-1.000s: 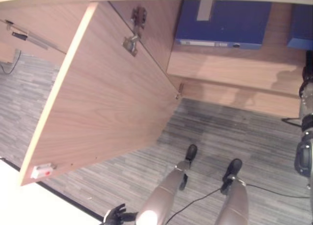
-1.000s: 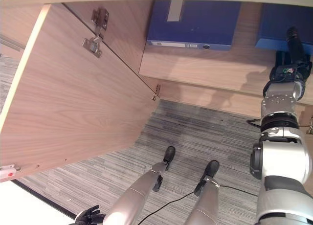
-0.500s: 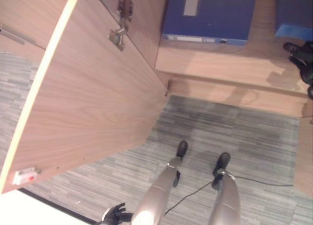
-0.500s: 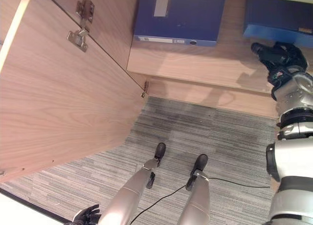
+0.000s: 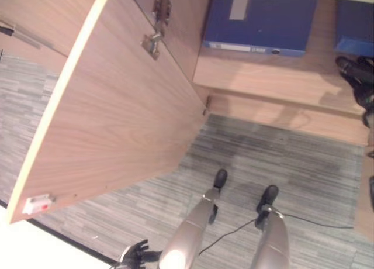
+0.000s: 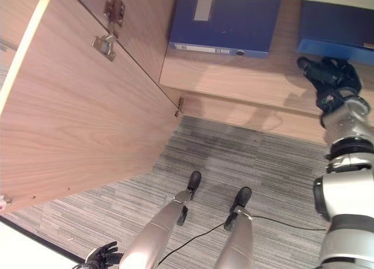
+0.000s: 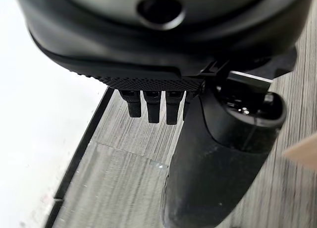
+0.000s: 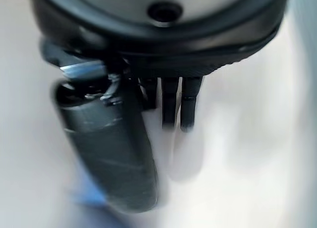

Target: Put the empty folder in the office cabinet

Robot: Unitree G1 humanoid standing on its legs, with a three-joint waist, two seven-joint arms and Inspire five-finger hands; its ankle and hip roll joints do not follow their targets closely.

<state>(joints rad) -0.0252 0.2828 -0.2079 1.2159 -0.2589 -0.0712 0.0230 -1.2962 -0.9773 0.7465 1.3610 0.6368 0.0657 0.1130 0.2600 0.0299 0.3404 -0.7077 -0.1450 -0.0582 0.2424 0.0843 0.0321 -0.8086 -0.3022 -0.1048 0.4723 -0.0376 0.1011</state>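
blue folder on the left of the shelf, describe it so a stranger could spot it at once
Look inside the open wooden cabinet, on its shelf. The left blue folder lies flat beside the hinged door, with a pale label on top. The other blue folder lies by the right hand.

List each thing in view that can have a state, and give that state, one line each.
Cabinet door: swung wide open.
Blue folder: lying flat on the cabinet shelf.
Second blue folder: on the same shelf, to the right.
Right hand: raised over the shelf, fingers relaxed, holding nothing.
Left hand: hanging low over the carpet, open, empty.
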